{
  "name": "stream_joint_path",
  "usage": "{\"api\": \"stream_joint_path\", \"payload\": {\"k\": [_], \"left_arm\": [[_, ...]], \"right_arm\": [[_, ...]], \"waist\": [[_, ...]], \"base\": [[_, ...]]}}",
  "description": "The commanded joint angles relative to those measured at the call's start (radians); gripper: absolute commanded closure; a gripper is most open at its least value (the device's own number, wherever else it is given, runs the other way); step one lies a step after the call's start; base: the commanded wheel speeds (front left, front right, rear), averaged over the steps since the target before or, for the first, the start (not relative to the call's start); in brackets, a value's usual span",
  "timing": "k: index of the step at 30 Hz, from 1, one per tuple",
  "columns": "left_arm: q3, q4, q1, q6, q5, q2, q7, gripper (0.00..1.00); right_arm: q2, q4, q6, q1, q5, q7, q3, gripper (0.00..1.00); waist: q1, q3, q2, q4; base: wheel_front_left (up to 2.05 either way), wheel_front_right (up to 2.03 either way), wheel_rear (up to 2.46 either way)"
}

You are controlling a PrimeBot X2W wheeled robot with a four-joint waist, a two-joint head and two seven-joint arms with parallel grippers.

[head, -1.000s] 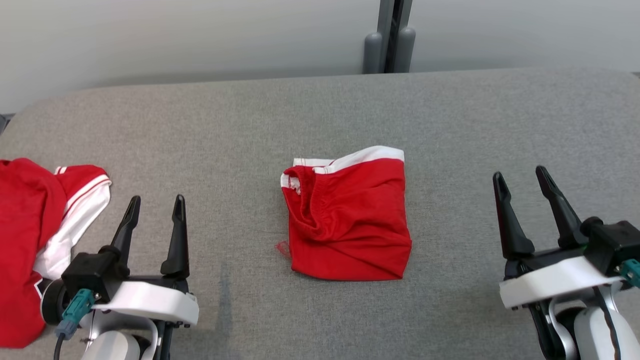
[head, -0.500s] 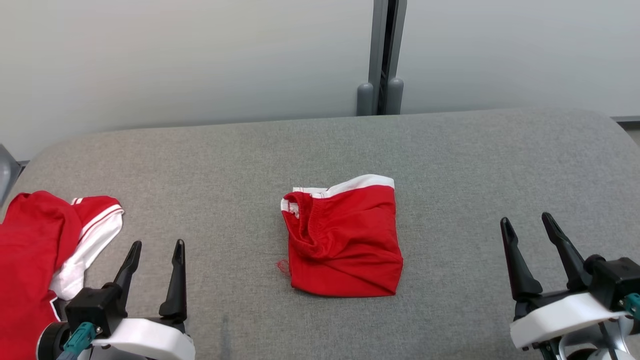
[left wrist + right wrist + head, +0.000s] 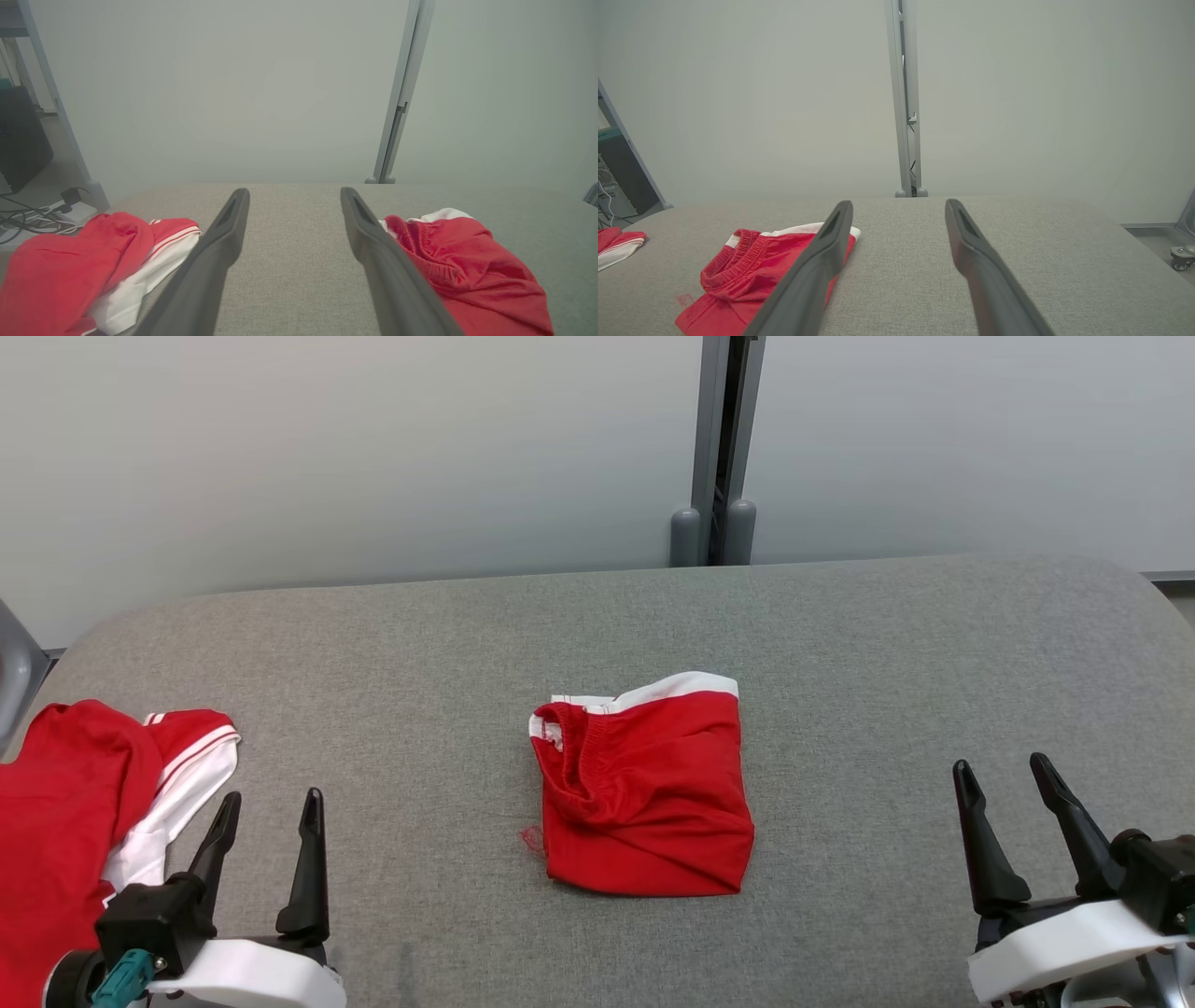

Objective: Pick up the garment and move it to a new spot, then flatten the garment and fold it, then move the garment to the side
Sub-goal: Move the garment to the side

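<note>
The garment (image 3: 644, 793), red with a white band along its top edge, lies in the middle of the frame on the grey padded table (image 3: 887, 644). It is gathered into a compact, roughly square bundle, a little rumpled at its upper left corner. The left gripper (image 3: 271, 798) sits at the lower left with its two fingers spread apart and nothing between them. The right gripper (image 3: 1001, 767) sits at the lower right, likewise spread and empty. Both are well apart from the garment. A heap of red and white cloth (image 3: 65, 821) lies at the left edge, just beside the left gripper. Judging by the tidy bundle, the flattening and folding look done. What seems left is to grasp the folded piece and carry it to the side.
</note>
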Motion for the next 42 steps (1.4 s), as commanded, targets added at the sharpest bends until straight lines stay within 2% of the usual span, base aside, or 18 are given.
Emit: {"api": "stream_joint_path", "payload": {"k": [1, 22, 28, 34, 42], "left_arm": [[0.006, -0.005, 0.006, 0.008, -0.004, 0.007, -0.001, 0.0], [-0.003, -0.014, -0.006, 0.022, -0.003, 0.007, 0.0, 0.0], [-0.011, -0.024, -0.039, 0.014, 0.005, 0.004, -0.004, 0.0], [-0.022, -0.024, -0.094, 0.001, 0.01, -0.009, -0.02, 0.0], [-0.047, 0.021, -0.188, -0.033, 0.018, -0.04, -0.055, 0.0]], "right_arm": [[-0.004, -0.005, 0.0, 0.01, 0.006, 0.006, -0.003, 0.0], [-0.004, 0.012, 0.0, -0.003, 0.013, 0.003, -0.007, 0.0], [-0.004, 0.022, 0.0, -0.045, 0.012, 0.011, 0.006, 0.0], [-0.004, 0.101, 0.0, -0.13, 0.029, 0.019, 0.068, 0.0], [-0.005, 0.301, 0.0, -0.252, 0.055, -0.006, 0.158, 0.0]], "waist": [[0.0, 0.001, 0.0, 0.0], [0.0, 0.016, 0.0, 0.008], [0.0, 0.07, 0.0, 0.027], [0.0, 0.162, 0.0, 0.063], [0.0, 0.279, 0.0, 0.12]], "base": [[0.0, 0.0, 0.0], [0.0, 0.0, 0.0], [0.0, 0.0, 0.0], [0.0, 0.0, 0.0], [0.0, 0.0, 0.0]]}}
